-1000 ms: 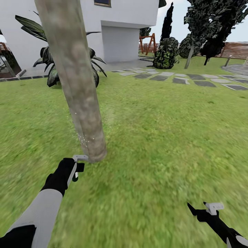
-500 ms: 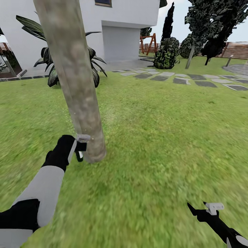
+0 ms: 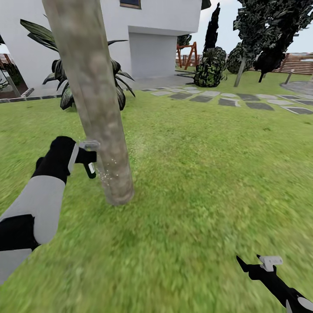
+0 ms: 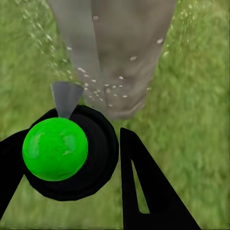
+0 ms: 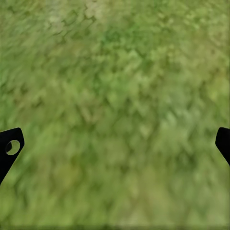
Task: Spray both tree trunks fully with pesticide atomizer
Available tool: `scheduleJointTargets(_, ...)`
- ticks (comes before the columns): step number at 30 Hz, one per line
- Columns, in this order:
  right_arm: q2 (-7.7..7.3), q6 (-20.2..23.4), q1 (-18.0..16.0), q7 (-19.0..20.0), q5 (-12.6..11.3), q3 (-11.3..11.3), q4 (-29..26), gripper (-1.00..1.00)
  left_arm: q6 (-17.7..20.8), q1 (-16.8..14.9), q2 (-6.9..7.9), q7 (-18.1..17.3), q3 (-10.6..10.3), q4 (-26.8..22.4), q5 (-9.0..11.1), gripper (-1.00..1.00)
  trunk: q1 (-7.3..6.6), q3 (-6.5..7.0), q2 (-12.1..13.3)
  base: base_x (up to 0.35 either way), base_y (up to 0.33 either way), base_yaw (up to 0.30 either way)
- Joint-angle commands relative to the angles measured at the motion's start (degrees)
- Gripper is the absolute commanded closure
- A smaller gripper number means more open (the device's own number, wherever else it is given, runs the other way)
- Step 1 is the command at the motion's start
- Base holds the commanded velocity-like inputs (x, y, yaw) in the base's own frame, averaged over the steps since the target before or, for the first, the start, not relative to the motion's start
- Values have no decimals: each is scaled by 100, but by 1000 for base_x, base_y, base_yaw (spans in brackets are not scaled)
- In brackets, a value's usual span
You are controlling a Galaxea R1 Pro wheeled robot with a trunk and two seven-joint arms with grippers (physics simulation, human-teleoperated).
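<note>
Change: the left gripper (image 3: 89, 158) has risen along the tree trunk (image 3: 93, 100) since a second ago, from the trunk's base to partway up it; the right arm has stayed low.
Left gripper: fingers (image 4: 143, 187) clamped on the pesticide atomizer (image 4: 72, 153), a dark round body with a bright green top in the left wrist view.
Spray: pale droplets (image 4: 103, 88) speckle the trunk just beyond the nozzle.
Right gripper (image 3: 261, 267): low over grass, fingertips (image 5: 10, 146) wide apart, nothing between them.
Surface: blurry green lawn (image 3: 204, 174) all round the trunk.
Beside trunk: one broad-leaved dark plant (image 3: 61, 74), partly hidden behind it.
Farther: grey paving slabs (image 3: 226, 100), white house (image 3: 152, 39), dark shrubs (image 3: 211, 65), brown slat fence (image 3: 300, 63).
Count: one thick trunk, two grippers.
</note>
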Motion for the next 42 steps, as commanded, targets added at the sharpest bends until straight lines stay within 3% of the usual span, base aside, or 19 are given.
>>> scheduleJointTargets(1,0,-1,0,0,0,0,0,-100,0,22,4,0,-5,25,0,100,0,0,0,0,0,0)
scheduleJointTargets(5,0,1,0,0,0,0,0,-100,-41,295,17,-88,-10,231,-2,100,0,0,0,0,0,0)
scheduleJointTargets(8,0,3,0,0,0,0,3,-100,-100,741,48,-744,-15,269,-42,100,0,0,0,0,0,0)
scheduleJointTargets(13,0,0,0,0,0,0,7,-100,-171,1004,257,-1476,-27,270,-60,100,0,0,0,0,0,0)
scheduleJointTargets(19,0,4,0,0,0,0,9,-100,-131,928,345,-1632,-15,201,-59,100,0,0,0,0,0,0)
scheduleJointTargets(21,0,1,0,0,0,0,9,-100,-87,679,339,-1648,-191,195,-55,100,0,0,0,0,0,0)
scheduleJointTargets(23,0,0,0,0,0,0,9,-100,-58,427,352,-1651,-506,206,-59,100,0,0,0,0,0,0)
scheduleJointTargets(27,0,0,0,0,0,0,9,-100,-52,361,438,-1652,-598,255,-62,100,0,0,0,0,0,0)
scheduleJointTargets(31,1,-1,0,0,0,0,9,-100,-91,431,520,-1646,-607,280,-60,100,0,0,0,0,0,0)
scheduleJointTargets(42,17,7,0,0,5,9,17,-100,-355,1444,506,-1513,-590,288,-92,100,0,0,0,0,0,0)
